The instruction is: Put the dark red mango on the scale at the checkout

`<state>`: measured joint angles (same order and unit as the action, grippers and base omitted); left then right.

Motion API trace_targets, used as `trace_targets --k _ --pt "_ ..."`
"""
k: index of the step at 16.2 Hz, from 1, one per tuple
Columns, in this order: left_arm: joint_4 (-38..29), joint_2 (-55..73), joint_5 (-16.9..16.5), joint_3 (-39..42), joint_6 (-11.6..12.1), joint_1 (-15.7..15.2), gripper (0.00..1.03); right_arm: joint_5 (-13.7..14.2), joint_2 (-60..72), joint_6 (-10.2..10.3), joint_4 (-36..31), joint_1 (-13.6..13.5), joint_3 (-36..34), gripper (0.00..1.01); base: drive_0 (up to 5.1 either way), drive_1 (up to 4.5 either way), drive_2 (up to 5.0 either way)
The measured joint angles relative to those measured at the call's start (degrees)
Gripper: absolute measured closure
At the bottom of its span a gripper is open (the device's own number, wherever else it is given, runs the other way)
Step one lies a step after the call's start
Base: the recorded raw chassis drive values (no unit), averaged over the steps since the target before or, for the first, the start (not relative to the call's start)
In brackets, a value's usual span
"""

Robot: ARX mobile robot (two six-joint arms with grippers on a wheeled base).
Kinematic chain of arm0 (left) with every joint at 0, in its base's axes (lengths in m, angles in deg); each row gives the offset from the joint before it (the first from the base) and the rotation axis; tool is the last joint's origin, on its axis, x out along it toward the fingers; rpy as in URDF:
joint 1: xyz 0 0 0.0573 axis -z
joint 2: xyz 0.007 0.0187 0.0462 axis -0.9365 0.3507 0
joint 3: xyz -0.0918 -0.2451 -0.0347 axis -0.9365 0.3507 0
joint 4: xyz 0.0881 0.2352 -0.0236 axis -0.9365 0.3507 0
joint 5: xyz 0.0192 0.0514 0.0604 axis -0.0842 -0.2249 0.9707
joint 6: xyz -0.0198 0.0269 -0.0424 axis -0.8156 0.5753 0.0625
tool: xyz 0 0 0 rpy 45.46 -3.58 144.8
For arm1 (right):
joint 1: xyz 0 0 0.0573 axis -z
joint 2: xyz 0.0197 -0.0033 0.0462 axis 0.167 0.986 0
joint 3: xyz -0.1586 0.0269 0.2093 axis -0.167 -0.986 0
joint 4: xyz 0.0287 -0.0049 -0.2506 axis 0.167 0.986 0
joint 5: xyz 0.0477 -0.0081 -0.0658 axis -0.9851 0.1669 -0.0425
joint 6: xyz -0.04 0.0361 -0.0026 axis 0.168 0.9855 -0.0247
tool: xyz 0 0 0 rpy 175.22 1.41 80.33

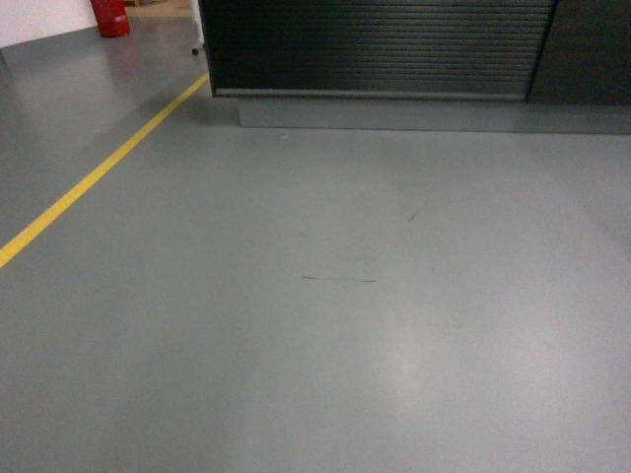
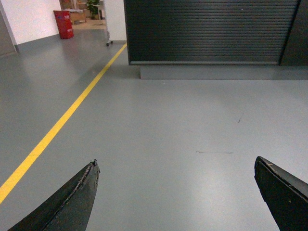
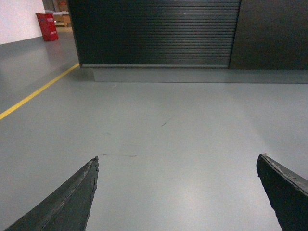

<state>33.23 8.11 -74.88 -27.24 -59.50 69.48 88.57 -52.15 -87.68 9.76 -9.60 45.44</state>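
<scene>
Neither the dark red mango nor the scale shows in any view; only the checkout (image 1: 380,44) does, so which arm is nearer the fruit cannot be told.

Head view: the ribbed counter front stands ahead across bare grey floor (image 1: 325,325), a yellow line (image 1: 94,177) running off to its left. No arm shows.

Left wrist view: the left gripper (image 2: 175,192) is spread wide and empty, held low and aimed at the checkout, well apart from it.

Right wrist view: the right gripper (image 3: 175,192) is likewise spread, empty, facing the checkout's grey base (image 3: 192,74).
</scene>
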Motion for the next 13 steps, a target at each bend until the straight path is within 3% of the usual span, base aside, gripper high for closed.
trace_targets --k 13 --pt "0.00 0.00 0.02 0.00 0.02 0.00 0.05 0.00 0.00 0.00 0.00 0.00 0.00 0.03 0.0 0.00 0.0"
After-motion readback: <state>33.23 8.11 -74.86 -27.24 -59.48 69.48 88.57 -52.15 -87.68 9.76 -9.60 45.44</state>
